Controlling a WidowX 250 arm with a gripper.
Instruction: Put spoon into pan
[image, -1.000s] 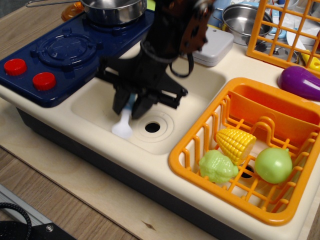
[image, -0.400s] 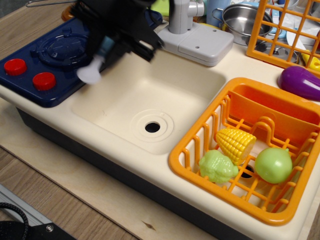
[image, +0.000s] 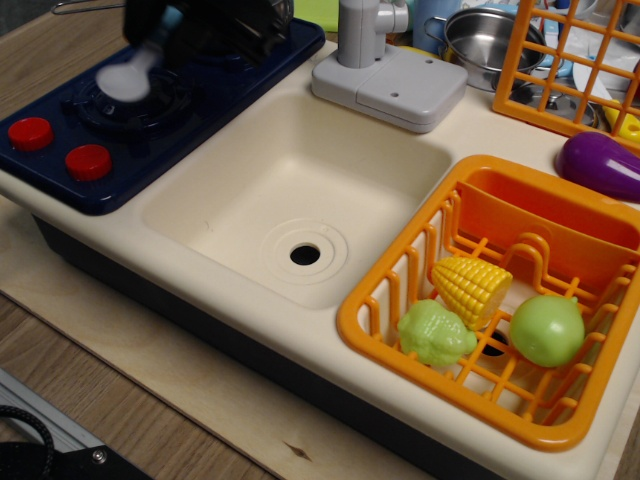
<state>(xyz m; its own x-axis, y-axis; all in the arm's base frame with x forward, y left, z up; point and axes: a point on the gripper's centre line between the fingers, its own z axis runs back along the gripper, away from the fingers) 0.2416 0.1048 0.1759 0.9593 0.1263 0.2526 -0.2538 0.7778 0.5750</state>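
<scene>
My gripper is at the far left over the blue stove top, blurred with motion. It is shut on the spoon, whose light blue handle sits between the jaws while the white bowl end hangs down to the left above the front burner. Of the pan, only the long thin metal handle shows at the top left edge. Its round body is hidden behind my gripper and arm.
Two red knobs sit on the stove's front. The cream sink with a drain is in the middle, with the grey faucet behind it. A steel pot, an orange rack, an eggplant and an orange basket with toy vegetables are on the right.
My gripper has lifted the spoon out of the sink and carried it up and to the left, over the stove toward the back left corner.
</scene>
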